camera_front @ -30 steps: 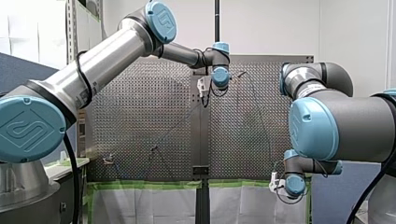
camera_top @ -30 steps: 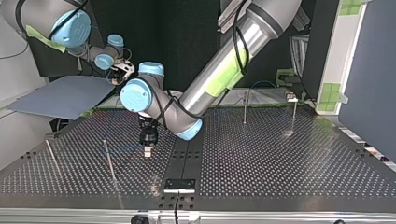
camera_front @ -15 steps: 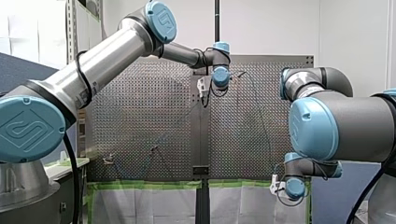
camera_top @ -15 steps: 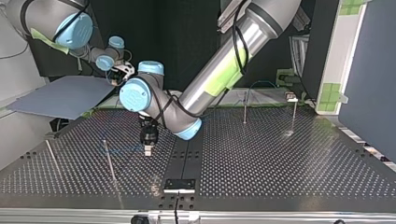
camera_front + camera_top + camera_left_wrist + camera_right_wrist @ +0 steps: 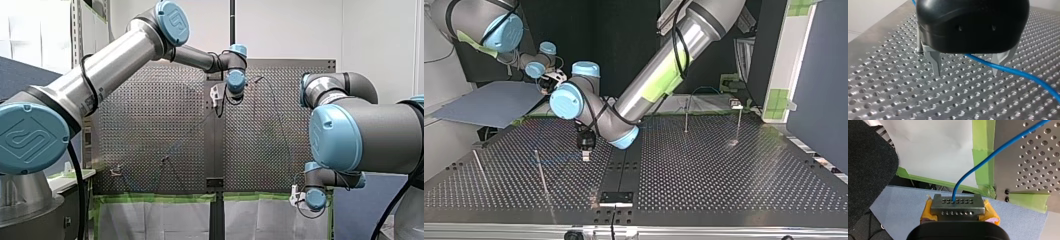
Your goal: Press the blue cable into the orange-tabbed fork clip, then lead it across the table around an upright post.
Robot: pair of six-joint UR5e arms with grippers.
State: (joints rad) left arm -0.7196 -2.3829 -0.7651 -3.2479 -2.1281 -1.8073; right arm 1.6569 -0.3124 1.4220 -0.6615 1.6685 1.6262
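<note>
Front view: shiny perforated metal table (image 5: 150, 125) with green tape (image 5: 150, 198) along its near edge. My left arm reaches past the middle to the far side, my right wrist hangs off the near edge at the view's right. Top view: left gripper (image 5: 585, 158) has a black body and slim metal fingers pointing down at the plate, just beside the dark centre strip (image 5: 624, 165). A thin upright post (image 5: 542, 173) stands near it toward the view's left, bare plate around. Left wrist view: tapered steel fingers (image 5: 936, 65) spread wide, tips close to the holes. The blue cable (image 5: 1008, 69) runs loose between them, nearer one finger, ungripped. Right wrist view: right gripper (image 5: 957, 203) sits off the table edge over a blue-grey sheet (image 5: 898, 200). Its drilled steel plates on yellow pads are clenched on the cable, which runs ahead over the tape onto the table.
</note>
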